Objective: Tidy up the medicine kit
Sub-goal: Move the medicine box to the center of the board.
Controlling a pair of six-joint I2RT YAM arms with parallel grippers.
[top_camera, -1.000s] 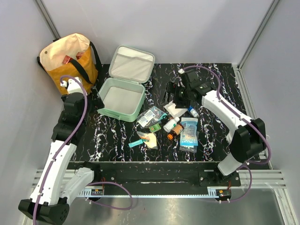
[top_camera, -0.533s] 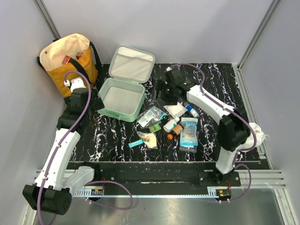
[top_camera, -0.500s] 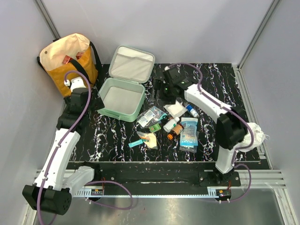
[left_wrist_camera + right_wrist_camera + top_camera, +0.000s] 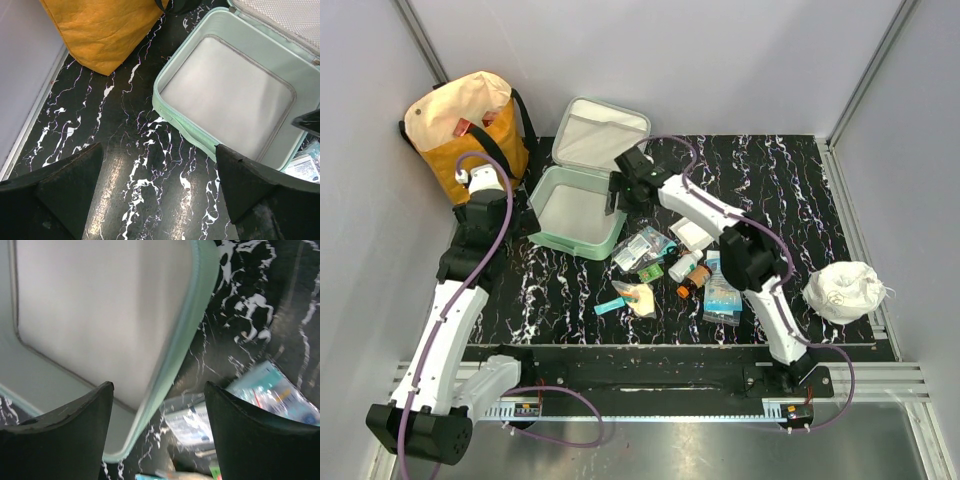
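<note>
The medicine kit [image 4: 578,210] lies open at the back left of the black marbled table [image 4: 790,190]. Its lid [image 4: 602,133] is tipped back toward the rear wall and its pale lined tray is bare. The right gripper [image 4: 618,195] hangs over the case's right rim, and the right wrist view shows its jaws apart with nothing between them, the mint edge running below. The left gripper [image 4: 525,218] hangs high just beside the kit's left wall. Its jaws are spread wide and empty, framing the tray's near corner in the left wrist view.

A yellow-and-cream tote bag [image 4: 468,130] stands in the rear left corner, close beside the kit. Supplies lie heaped just off the case's front right corner — clear sachets [image 4: 642,247], a white bottle [image 4: 683,266], an orange-capped bottle [image 4: 692,280] and a blue-and-white pouch [image 4: 723,285]. A crumpled white bundle [image 4: 844,290] rests well apart, near the table's right edge.
</note>
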